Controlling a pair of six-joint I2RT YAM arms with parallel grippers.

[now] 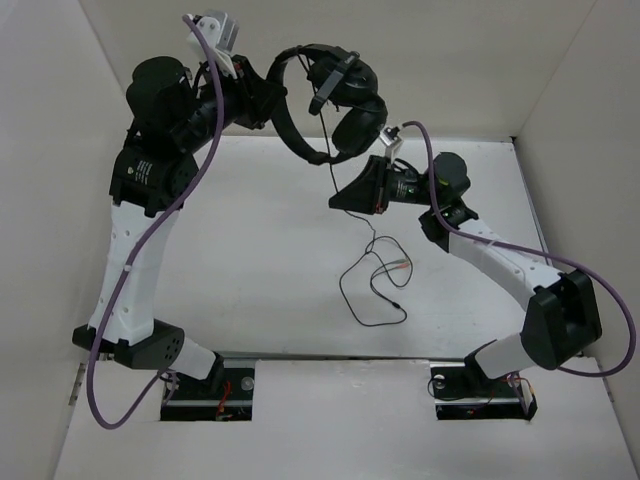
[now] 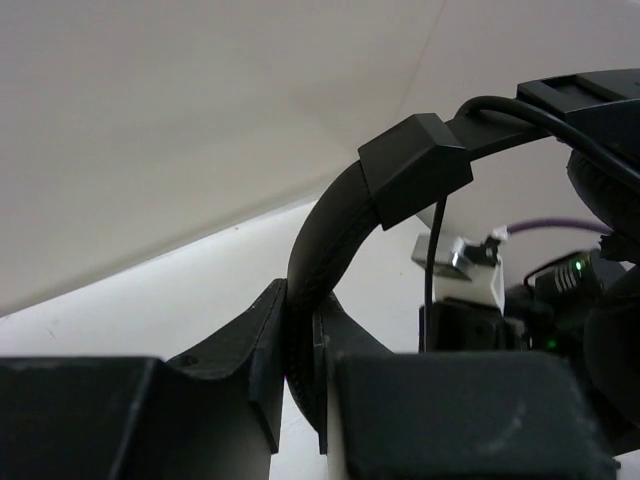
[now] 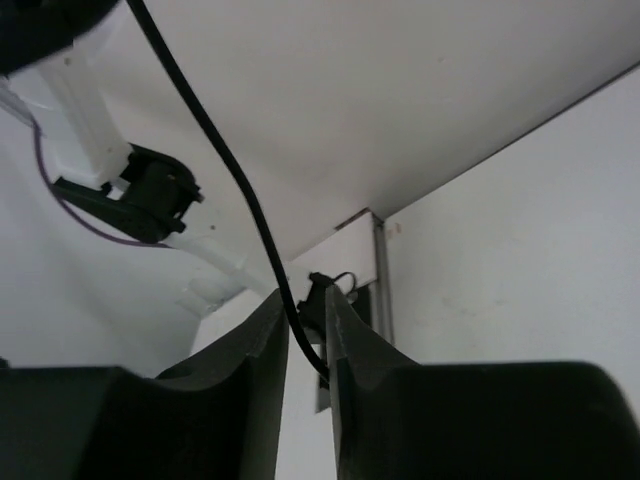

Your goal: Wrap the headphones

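Aloft, headphones [image 1: 350, 115] within left gripper [image 2: 303, 335]

surface: white table [image 1: 260, 250] | rear: white back wall [image 1: 470, 60] | flanks: white side walls [image 1: 45, 200]

I can read no text, brand or number in any of my three views. In the top view the left arm's black joint housing [image 1: 141, 172] carries a round pale marking, but it is too small for me to make out. The headphones [image 2: 335, 225] pass close by the left wrist camera, and their black band shows me no legible lettering.
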